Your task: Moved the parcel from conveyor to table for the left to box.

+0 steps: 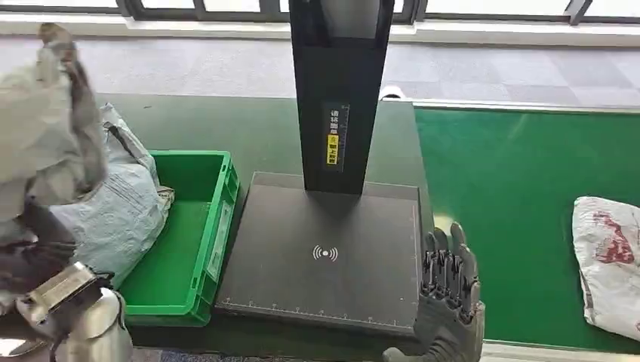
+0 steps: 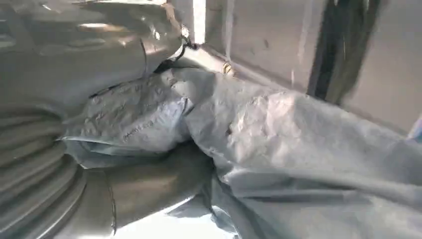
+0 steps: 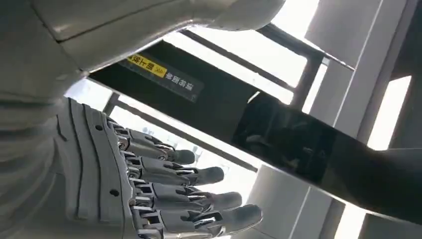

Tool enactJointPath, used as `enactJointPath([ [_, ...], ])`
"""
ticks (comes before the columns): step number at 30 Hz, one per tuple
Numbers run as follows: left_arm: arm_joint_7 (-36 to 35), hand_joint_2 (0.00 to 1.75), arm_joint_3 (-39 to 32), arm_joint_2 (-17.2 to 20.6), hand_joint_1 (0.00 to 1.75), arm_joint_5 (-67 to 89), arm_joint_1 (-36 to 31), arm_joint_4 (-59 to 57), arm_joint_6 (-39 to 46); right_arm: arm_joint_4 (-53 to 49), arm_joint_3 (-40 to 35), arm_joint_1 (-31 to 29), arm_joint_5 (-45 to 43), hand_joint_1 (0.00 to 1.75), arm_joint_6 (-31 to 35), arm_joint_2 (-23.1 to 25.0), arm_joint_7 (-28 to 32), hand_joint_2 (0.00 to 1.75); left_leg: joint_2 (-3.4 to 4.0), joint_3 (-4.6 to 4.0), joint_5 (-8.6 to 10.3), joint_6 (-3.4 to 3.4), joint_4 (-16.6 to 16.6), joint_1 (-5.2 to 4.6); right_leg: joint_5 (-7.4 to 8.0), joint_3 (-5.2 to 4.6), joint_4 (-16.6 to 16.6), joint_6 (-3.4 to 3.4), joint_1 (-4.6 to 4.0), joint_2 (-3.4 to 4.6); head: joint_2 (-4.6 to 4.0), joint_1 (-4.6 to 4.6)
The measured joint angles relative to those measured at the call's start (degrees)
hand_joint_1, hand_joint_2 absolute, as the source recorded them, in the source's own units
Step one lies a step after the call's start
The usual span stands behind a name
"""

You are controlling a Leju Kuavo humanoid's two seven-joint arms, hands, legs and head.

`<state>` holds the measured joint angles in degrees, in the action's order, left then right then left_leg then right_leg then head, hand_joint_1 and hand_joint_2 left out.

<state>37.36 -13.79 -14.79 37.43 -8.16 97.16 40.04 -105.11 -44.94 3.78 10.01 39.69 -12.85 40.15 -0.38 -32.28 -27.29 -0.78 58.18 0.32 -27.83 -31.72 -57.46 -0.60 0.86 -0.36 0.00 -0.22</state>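
Observation:
A crumpled grey plastic parcel (image 1: pixel 124 207) is held up at the far left, partly over the left end of the green crate (image 1: pixel 189 260). My left hand (image 1: pixel 41 128) grips it from below; up close the grey film (image 2: pixel 298 149) bunches between the thumb (image 2: pixel 149 191) and the fingers (image 2: pixel 99 45). My right hand (image 1: pixel 450 290) is raised at the front right corner of the black plate, fingers straight and apart, holding nothing. The right wrist view shows the same spread fingers (image 3: pixel 164 181).
A black scanner plate (image 1: pixel 324 256) with a tall black post (image 1: pixel 340 90) stands in the middle of the dark green table. To its right runs the green conveyor belt (image 1: pixel 513 204), carrying a white parcel with red marks (image 1: pixel 611 260) at the right edge.

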Motion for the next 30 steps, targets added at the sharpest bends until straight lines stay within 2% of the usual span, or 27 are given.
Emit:
enactJointPath([
  [4,-2.9,1.75,-1.1,2.7,1.75,4.9,-4.8,-14.8,-0.3,-0.8,0.0,1.3,0.4,0.0,0.2,-0.6,-0.2,1.75,0.29,-0.01,0.06,-0.04,0.0,0.0,0.22,-0.09,0.0,0.06,0.0,0.3,0.0,0.02],
  [8,-9.8,1.75,-1.1,5.5,1.75,10.0,-9.6,-29.5,-1.9,-1.2,0.0,1.6,0.4,0.0,0.3,-1.1,-0.4,1.75,0.42,-0.02,0.08,-0.05,0.0,0.01,0.25,-0.13,0.0,0.05,-0.01,0.41,0.0,0.02],
  [15,-10.7,1.75,-1.1,7.6,1.75,10.8,-13.0,-39.1,-2.1,-1.4,0.0,1.9,0.4,0.0,0.3,-1.5,-0.5,1.75,0.44,-0.06,0.07,-0.05,0.0,0.0,0.24,-0.16,0.0,0.04,0.0,0.47,0.0,0.0],
  [19,-17.5,1.75,-0.2,8.4,1.75,15.4,-17.5,-48.5,-7.4,-1.5,0.0,2.2,0.7,0.0,0.3,-1.7,-0.6,1.75,0.3,0.0,0.08,-0.04,0.0,-0.02,0.23,-0.03,0.0,0.04,0.02,0.3,0.0,0.04],
  [27,-17.4,1.75,0.9,8.9,1.75,15.8,-23.5,-62.3,-7.1,-1.5,0.0,2.4,0.6,0.0,0.5,-2.6,-0.6,1.75,0.37,0.25,0.11,-0.08,0.0,-0.03,0.25,0.14,-0.1,0.04,0.04,0.36,0.0,0.0],
  [28,-17.3,1.75,0.9,8.9,1.01,15.7,-23.9,-63.3,-7.4,-1.5,0.0,2.4,0.6,0.0,0.5,-2.7,-0.6,1.75,0.37,0.25,0.11,-0.08,0.0,-0.03,0.25,0.14,-0.1,0.04,0.04,0.36,0.0,0.02],
  [29,-17.3,1.75,0.9,8.9,0.07,15.6,-24.2,-64.0,-7.4,-1.5,0.0,2.4,0.6,0.0,0.5,-2.8,-0.6,1.75,0.37,0.25,0.11,-0.08,0.0,-0.03,0.25,0.14,-0.1,0.04,0.04,0.37,0.0,0.02],
  [30,-17.2,1.75,0.9,8.9,0.0,15.6,-24.4,-64.6,-7.5,-1.5,0.0,2.4,0.6,0.0,0.5,-2.8,-0.6,1.75,0.37,0.25,0.11,-0.08,0.0,-0.03,0.25,0.14,-0.1,0.04,0.04,0.37,0.0,0.02],
])
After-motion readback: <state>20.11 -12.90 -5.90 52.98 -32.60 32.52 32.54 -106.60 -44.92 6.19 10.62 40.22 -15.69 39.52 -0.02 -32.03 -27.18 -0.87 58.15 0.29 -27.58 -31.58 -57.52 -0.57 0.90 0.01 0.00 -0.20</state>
